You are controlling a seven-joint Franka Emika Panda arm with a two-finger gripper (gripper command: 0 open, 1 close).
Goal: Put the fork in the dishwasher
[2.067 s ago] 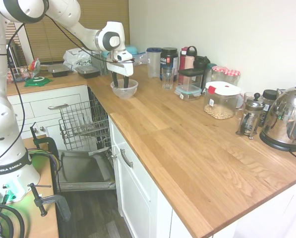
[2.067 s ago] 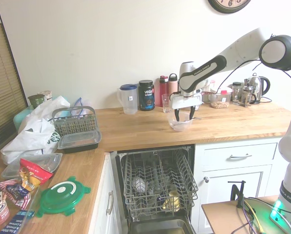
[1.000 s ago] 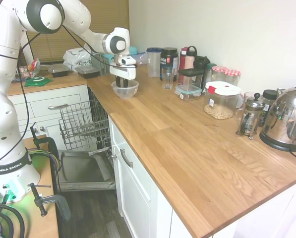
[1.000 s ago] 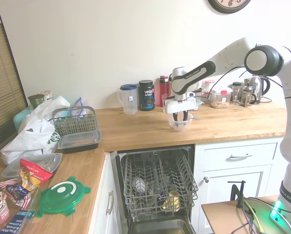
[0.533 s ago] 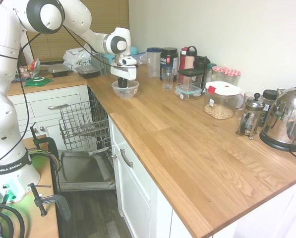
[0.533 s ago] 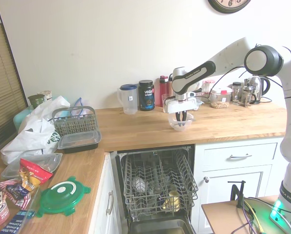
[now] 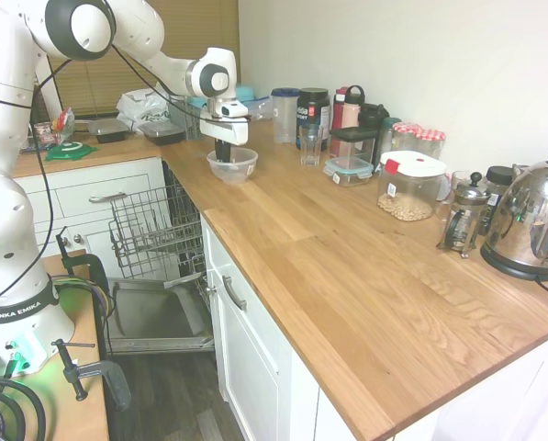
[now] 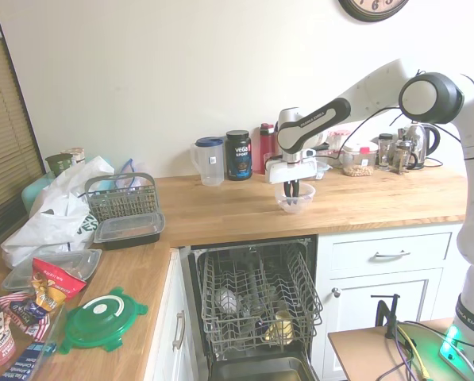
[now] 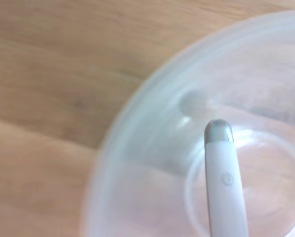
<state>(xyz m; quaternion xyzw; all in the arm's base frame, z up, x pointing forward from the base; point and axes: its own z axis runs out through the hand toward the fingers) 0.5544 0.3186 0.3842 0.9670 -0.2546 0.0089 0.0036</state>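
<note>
The gripper [image 7: 224, 152] hangs straight down into a clear glass bowl [image 7: 231, 165] that stands on the wooden countertop [image 7: 347, 266], near its front edge and above the open dishwasher [image 8: 256, 305]. The two dark fingers [image 8: 293, 190] stand narrowly together inside the bowl; whether they pinch anything cannot be told from the exterior views. The wrist view shows a white handle with a grey metal end [image 9: 221, 168], probably the fork, rising over the bowl's inner bottom. The dishwasher's door is dropped down and the grey wire rack [image 7: 154, 230] is pulled out, with a yellow cup [image 8: 282, 325] in it. Behind the bowl a drinking glass [image 7: 310, 145] stands by the wall.
</note>
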